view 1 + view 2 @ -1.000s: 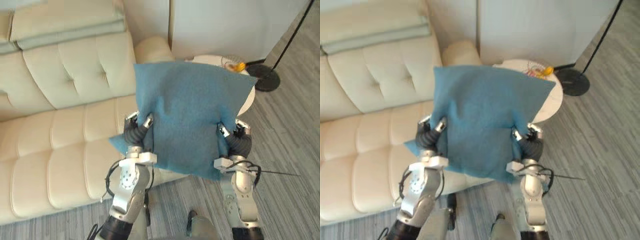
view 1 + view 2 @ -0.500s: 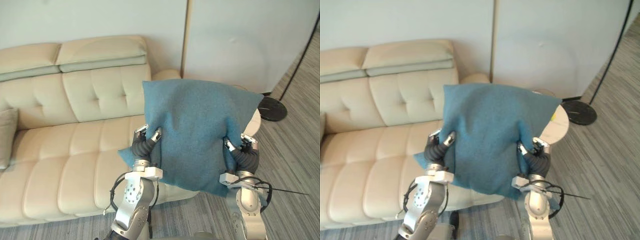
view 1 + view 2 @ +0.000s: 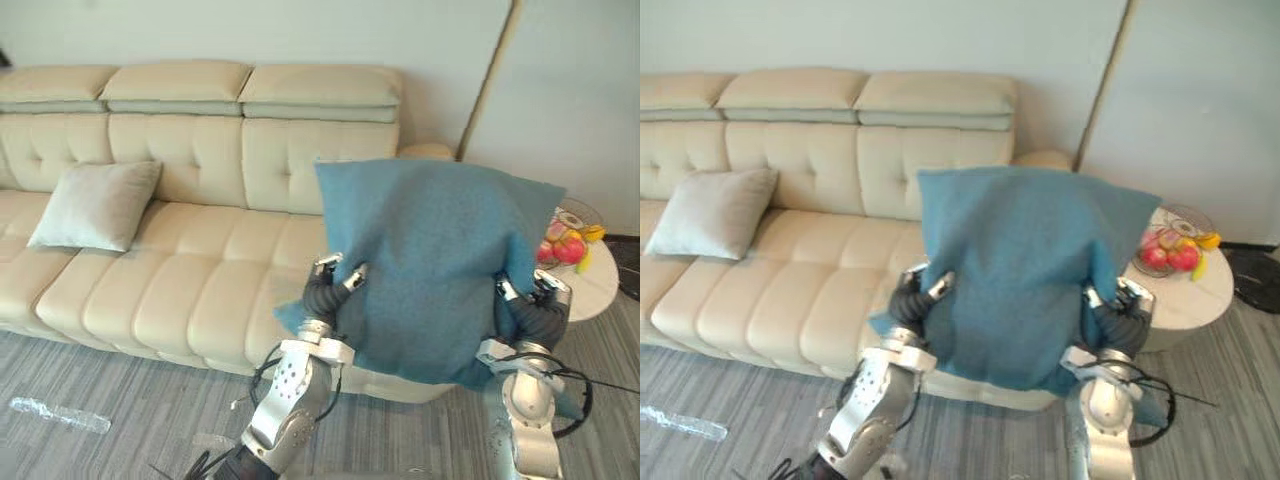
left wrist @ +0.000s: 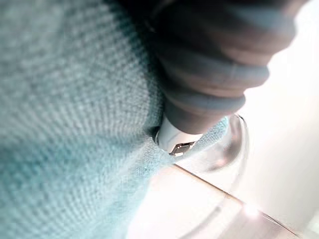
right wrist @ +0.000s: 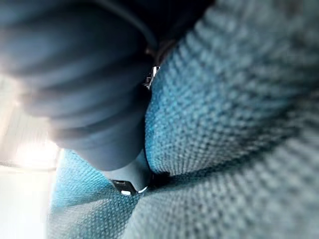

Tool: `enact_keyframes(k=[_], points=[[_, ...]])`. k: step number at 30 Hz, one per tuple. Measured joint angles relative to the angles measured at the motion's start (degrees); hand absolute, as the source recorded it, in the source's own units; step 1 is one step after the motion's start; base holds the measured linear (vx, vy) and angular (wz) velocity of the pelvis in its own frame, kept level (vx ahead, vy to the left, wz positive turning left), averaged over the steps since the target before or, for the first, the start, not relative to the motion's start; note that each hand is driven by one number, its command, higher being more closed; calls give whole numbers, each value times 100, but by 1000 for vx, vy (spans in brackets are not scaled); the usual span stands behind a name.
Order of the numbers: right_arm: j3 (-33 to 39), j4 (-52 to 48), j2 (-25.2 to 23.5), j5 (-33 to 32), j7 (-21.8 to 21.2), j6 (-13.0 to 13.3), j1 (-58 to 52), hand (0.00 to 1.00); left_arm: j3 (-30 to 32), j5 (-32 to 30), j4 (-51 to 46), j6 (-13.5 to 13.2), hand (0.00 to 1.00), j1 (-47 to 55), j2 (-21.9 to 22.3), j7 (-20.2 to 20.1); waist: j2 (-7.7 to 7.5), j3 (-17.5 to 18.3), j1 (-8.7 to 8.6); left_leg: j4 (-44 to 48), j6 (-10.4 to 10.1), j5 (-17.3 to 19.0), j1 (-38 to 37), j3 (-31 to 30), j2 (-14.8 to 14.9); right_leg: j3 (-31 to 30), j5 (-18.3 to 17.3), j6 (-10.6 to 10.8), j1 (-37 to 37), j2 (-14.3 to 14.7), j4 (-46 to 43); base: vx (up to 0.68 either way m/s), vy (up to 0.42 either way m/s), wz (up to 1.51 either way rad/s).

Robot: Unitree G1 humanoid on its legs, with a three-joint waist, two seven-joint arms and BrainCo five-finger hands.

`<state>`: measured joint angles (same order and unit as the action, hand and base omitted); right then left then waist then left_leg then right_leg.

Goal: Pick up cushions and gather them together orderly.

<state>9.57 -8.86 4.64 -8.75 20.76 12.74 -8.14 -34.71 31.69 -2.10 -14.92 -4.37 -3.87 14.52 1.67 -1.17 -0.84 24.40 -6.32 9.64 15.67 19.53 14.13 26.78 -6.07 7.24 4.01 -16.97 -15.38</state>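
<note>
Well, the blue cushion is up in the air, held upright between both hands in front of the cream sofa. The left hand bites into one lower side edge and the right hand into the other. Each has a couple of silver tips pinching the cloth on the near face. The rest of the fingers are sunk in the fabric or behind it, so I can't make out how far they wrap. Seen from either wrist, the dark ribbed cover sits pressed into the blue weave. A bottom corner of the cushion pokes out beside the left hand. Well off past the left hand a grey cushion leans on the sofa back. Just beyond the right hand a round table with fruit is partly covered by the blue cushion's edge
</note>
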Motion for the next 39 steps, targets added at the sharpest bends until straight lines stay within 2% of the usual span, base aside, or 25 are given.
enact_keyframes(k=[3,4,5,6,7,8,9,10,12,14,15,16,17,20,21,23,25,28,29,30,31,32,34,36,39], points=[[-57,133,-281,5,-28,-143,-6,100,110,1,66,82,100,117,-187,0,-128,-42,81,398,410,261,252,-117,-329,-369,471,2,-16,-256,54,22,448,43],[-89,133,-300,8,-33,-171,-9,100,141,2,66,92,100,136,-207,0,-134,-46,94,410,446,287,249,-129,-374,-429,525,-34,-6,-295,-7,33,391,41],[-154,133,-352,16,-61,-217,-13,100,242,0,53,137,100,216,-215,0,-128,-62,115,372,521,392,152,-193,-523,-775,658,-265,145,-383,-468,32,329,51],[-193,129,-437,32,-106,-218,-34,100,313,-5,8,142,100,299,-228,0,-156,-94,79,257,530,471,14,-314,-596,-1540,278,-449,445,-216,-1258,21,276,56],[-196,124,-461,35,-119,-216,-45,100,323,-7,-14,142,100,317,-228,0,-163,-101,64,220,573,518,-24,-384,-633,-1780,92,-397,513,-74,-1487,20,179,66],[-194,123,-486,38,-148,-210,-40,100,326,-13,-107,143,100,330,-228,0,-248,-147,43,62,606,585,-184,-501,-761,-2328,-358,-58,699,389,-1939,34,100,63],[-177,120,-477,38,-178,-188,-29,100,325,-24,-202,142,100,329,-228,-2,-316,-130,28,-144,677,546,-321,-560,-894,-2579,-715,33,875,811,-2035,61,83,58],[-175,105,-475,37,-179,-184,-19,100,325,-26,-236,142,100,329,-228,-2,-341,-133,26,-200,691,537,-373,-567,-933,-2582,-797,10,931,923,-2031,139,48,45],[-157,-86,-460,32,-179,-137,-18,100,318,-98,-437,142,100,327,-197,-3,-384,-151,-4,-422,765,495,-574,-735,-1159,-2427,-1000,-191,1302,1438,-1866,184,12,44],[-120,-215,-452,29,-178,-125,-50,100,293,-122,-510,145,100,324,-181,-3,-369,-147,-56,-404,735,554,-593,-952,-1263,-2482,-999,-324,1432,1617,-1689,218,-57,87],[-32,-391,-435,31,-175,-111,-113,100,225,-127,-577,142,100,316,-105,-15,-428,-149,-234,-169,623,700,-556,-1235,-1425,-2613,-751,-738,1388,1627,-1229,325,-119,117],[-8,-420,-415,32,-175,-99,-134,100,207,-128,-564,142,100,314,-59,-17,-413,-159,-256,-64,589,740,-540,-1290,-1413,-2541,-818,-896,1350,1624,-1268,378,-119,113],[78,-430,-344,31,-164,-90,-225,100,100,-128,-513,166,100,328,73,-20,-214,-108,-221,331,474,927,-474,-1373,-1228,-2191,-860,-932,1161,1649,-1267,276,-63,54],[160,-694,-405,30,-143,-136,-467,100,34,-125,-510,185,100,335,77,-101,-174,-111,-231,1117,457,737,-408,-1163,-983,-2015,-859,-934,678,1721,-1175,350,-81,54],[161,-905,-439,29,-126,-135,-606,100,29,-124,-513,187,100,348,73,-131,-176,-127,-227,2134,539,462,-137,-966,-741,-2089,-859,-934,354,1794,-1057,315,-20,28],[156,-1073,-459,29,-111,-128,-614,100,31,-124,-527,174,100,355,60,-155,-222,-160,-138,2716,573,610,93,-700,-443,-2365,-863,-941,-42,1853,-792,361,58,-19],[154,-1149,-406,30,-108,-64,-518,100,44,-124,-589,166,100,362,61,-216,-227,-157,-46,2595,556,823,313,-662,-335,-2814,-879,-967,-242,1837,-564,277,129,-53],[142,-1148,-421,30,-94,-49,-374,100,86,-124,-692,164,100,384,58,-240,-205,-175,100,1375,400,795,583,-1236,-424,-3362,-897,-990,-354,1758,-515,283,286,-79],[97,-1148,-433,31,-94,-48,-373,100,114,-125,-704,160,100,448,47,-239,-206,-175,118,796,282,558,558,-1557,-507,-3558,-980,-856,-402,1698,-593,261,360,-94],[71,-1150,-414,37,-94,-46,-364,100,113,-130,-804,153,100,547,44,-238,-136,-158,153,304,164,-6,430,-1732,-469,-3786,-1226,-558,-411,1683,-753,260,376,-99],[53,-1112,-411,39,-96,-45,-360,100,114,-131,-832,135,100,578,-2,-239,-194,-159,150,482,48,47,425,-1629,-521,-3903,-1346,-464,-416,1600,-804,232,367,-95],[-1,-1091,-491,39,-97,-60,-397,100,112,-131,-843,126,100,617,-49,-238,-348,-165,123,794,219,323,439,-1376,-615,-4095,-1467,-350,-377,1387,-865,234,443,-83],[-53,-1091,-489,41,-98,-66,-397,100,116,-130,-842,136,100,622,-72,-238,-383,-173,129,1077,376,588,478,-1060,-622,-4319,-1399,-216,-313,1243,-835,177,374,-82],[-146,-1091,-491,43,-123,-81,-395,100,137,-131,-843,133,100,627,-179,-238,-397,-176,152,1119,583,744,387,-517,-644,-4478,-1166,163,-31,1043,-976,140,402,-90],[-277,-1032,-491,42,-186,-114,-365,100,287,-131,-842,142,100,650,-219,-237,-393,-200,189,983,679,799,125,-60,-562,-4274,-934,291,360,950,-1383,53,235,-91]])
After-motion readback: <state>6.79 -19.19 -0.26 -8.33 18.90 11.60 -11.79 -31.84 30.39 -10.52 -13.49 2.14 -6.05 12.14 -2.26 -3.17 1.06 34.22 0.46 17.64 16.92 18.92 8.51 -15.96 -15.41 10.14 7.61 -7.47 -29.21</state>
